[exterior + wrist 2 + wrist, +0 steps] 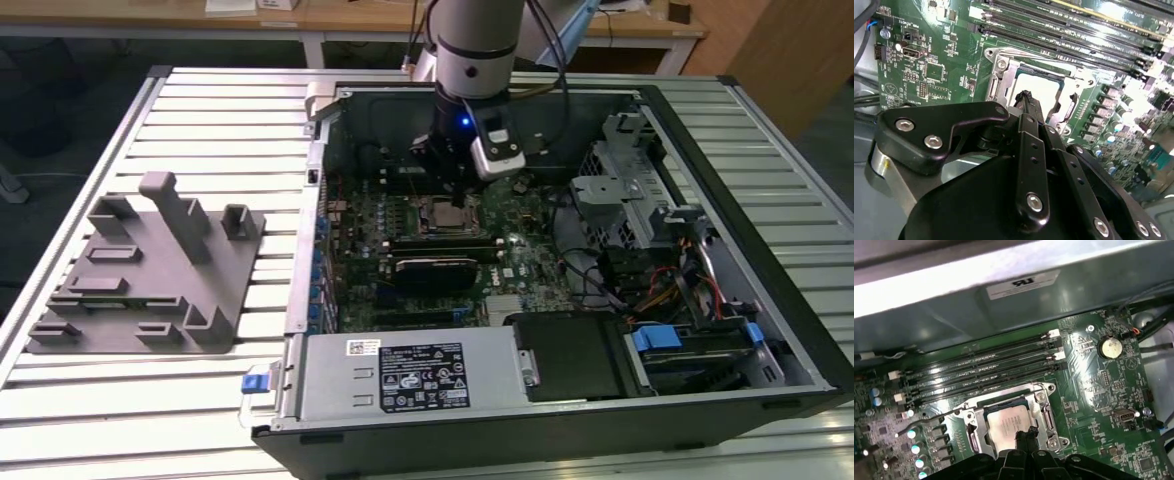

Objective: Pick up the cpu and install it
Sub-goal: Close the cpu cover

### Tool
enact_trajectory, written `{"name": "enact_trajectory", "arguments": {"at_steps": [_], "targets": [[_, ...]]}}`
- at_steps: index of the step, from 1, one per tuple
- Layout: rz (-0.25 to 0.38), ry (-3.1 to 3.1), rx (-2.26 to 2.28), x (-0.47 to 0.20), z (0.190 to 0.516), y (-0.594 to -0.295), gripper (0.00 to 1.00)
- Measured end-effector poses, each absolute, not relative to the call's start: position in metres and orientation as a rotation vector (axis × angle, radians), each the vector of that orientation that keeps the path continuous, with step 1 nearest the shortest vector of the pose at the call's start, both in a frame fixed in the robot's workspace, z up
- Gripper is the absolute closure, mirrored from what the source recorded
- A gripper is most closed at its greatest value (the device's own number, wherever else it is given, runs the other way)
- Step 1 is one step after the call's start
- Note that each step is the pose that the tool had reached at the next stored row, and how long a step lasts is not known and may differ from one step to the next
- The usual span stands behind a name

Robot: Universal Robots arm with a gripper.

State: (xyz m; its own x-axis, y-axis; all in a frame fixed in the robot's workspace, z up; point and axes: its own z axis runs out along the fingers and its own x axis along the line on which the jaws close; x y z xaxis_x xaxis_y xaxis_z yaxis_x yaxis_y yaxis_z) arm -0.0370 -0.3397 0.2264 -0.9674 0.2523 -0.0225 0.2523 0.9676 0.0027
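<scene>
Little print can be read. A white sticker (1023, 284) marks the case wall (944, 320) beyond the gripper (1025, 434). A black label (424, 378) and a small white label (362, 347) sit on the power supply (334, 392), well apart from it.

In the exterior view, a tabletop (200, 110) of pale metal slats running side to side spans the scene, crossed by the computer case's dark rim from one o'clock down to five o'clock. Soft, even light gives the slats a dull sheen. Beyond it, from eleven to one o'clock, stands a wooden desk (347, 20) on white legs (311, 48), with white papers (230, 6) lying on its top. At two o'clock a brown wooden panel (781, 50) rises. At ten o'clock the floor (120, 55) lies dark and shadowed.
</scene>
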Motion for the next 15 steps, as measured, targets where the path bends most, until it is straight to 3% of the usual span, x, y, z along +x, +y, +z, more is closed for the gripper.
{"name": "enact_trajectory", "arguments": {"at_steps": [15], "targets": [[0.007, 3.104, 0.235, -0.0404, 0.2208, -0.3426, 0.89]]}}
